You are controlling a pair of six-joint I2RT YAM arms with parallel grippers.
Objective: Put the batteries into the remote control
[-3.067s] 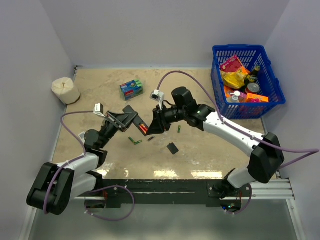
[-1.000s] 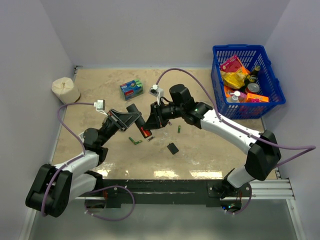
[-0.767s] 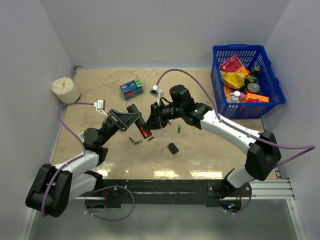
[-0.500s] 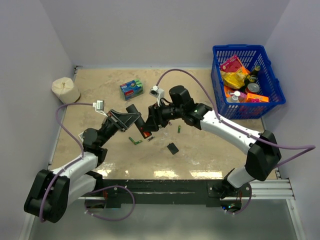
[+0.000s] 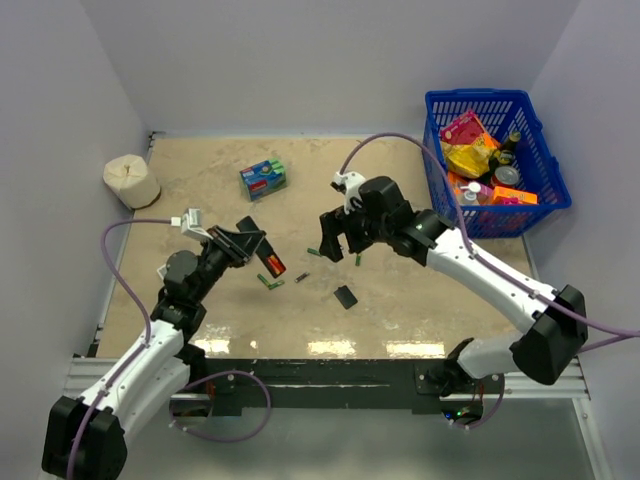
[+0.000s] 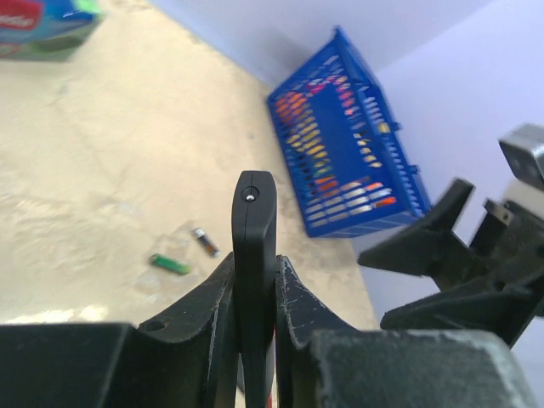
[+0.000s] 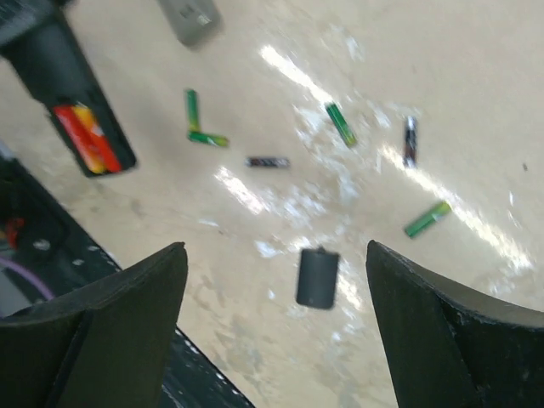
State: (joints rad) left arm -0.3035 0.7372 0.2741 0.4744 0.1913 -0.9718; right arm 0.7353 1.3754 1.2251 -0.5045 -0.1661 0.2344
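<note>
Left gripper [image 6: 255, 270]: closed tight on the remote [image 6: 254, 212], pinching its thin sides near the middle. The bar is held clear of the table [image 5: 400, 290], left of centre. The open bay faces the right arm, and an orange-red cell [image 7: 85, 136] shows inside it. Cannot tell whether it is fully seated.

Right gripper [image 5: 334, 243]: jaws spread wide with nothing between them. It hovers right of the remote, apart from it, above the loose batteries [image 7: 340, 123].

Batteries: scattered flat on the table between the arms, several green and a couple darker. The cover [image 7: 317, 277] lies alone, nearer than the cells.

Handling (judged):
- Cells are light, rigid, smooth and round, so they will roll, or squirt out of a slack pinch.
- Take one across the barrel at mid-length, jaws square to its axis, leaving an end free to lead into the bay.
- The green pair [image 7: 208, 138] touches in an L and is awkward to grasp. A lone green cell further right looks easier.
- The remote is stiff and light. The grip leaves the bay unobstructed, but pressing a cell home may lever the bar in the jaws.
</note>
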